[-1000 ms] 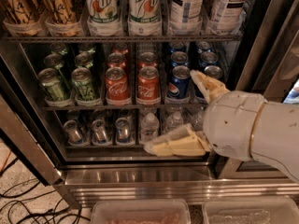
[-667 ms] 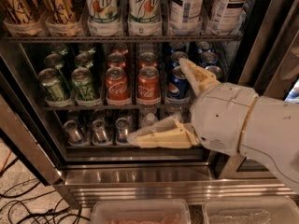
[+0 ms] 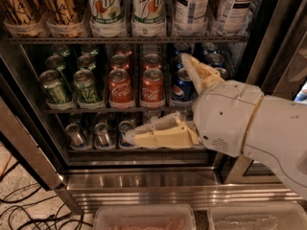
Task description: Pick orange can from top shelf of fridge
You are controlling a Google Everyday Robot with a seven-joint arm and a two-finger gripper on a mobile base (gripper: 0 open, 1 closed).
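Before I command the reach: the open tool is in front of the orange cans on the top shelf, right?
No. The camera view shows the open tool in front of the red cola cans one shelf lower; the orange cans on the top shelf sit above it, to the left.

Red cola cans [image 3: 121, 87] are shelved mid-rack, beyond the wide-spread gripper [image 3: 157, 97]; green cans [image 3: 56, 86] left; black cables [image 3: 33, 214] are strewn near left.
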